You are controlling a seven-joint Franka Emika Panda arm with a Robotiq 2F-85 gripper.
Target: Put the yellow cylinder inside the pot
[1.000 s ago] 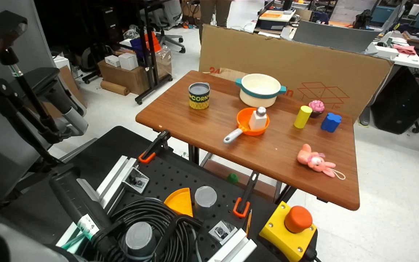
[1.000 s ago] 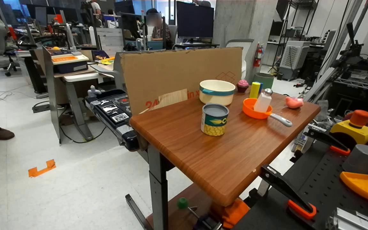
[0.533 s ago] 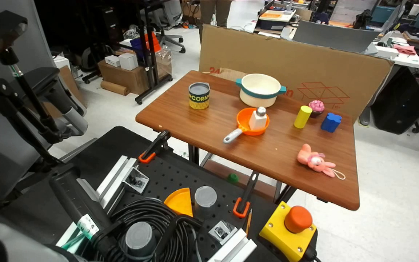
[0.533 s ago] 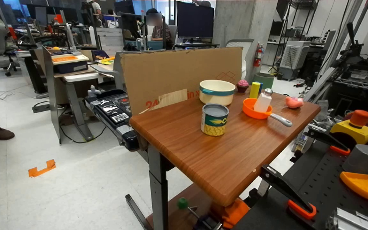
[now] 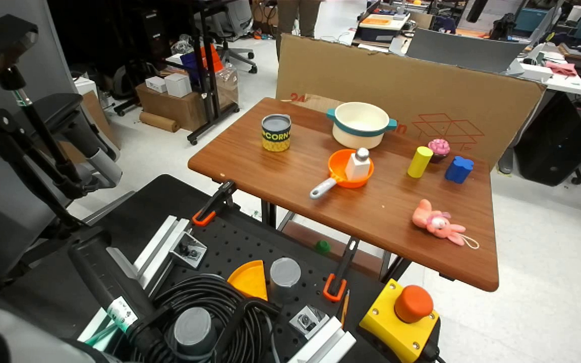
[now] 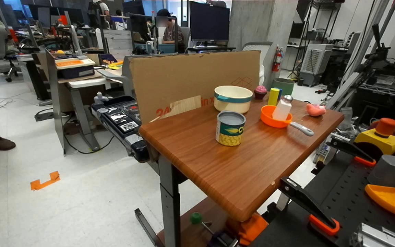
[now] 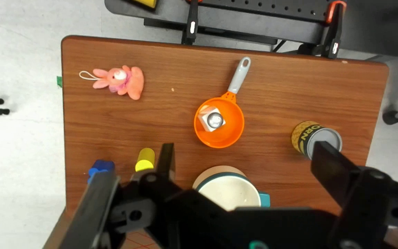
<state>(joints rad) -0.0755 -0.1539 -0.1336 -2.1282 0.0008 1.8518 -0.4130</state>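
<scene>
Zero grasped; gripper (image 7: 243, 149) spread wide, likely approach stage. Yellow cylinder (image 5: 420, 162) stands 4 o'clock of pot (image 5: 357, 137) in an exterior view. Next, probably: shift to wrist-view 9 o'clock, descend, straddle it.

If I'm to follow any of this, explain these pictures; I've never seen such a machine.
This is a robot arm that grasps with the black tool. Two pictures come from cameras standing outside it, facing the wooden table; the wrist picture comes from a camera on the arm itself, looking down. The black tool's jaws stand apart, holding nothing. On the wooden table are the yellow cylinder, the white pot, a corn can, a cupcake, a blue block, a plush rabbit, and an orange pan with a shaker in it.
</scene>
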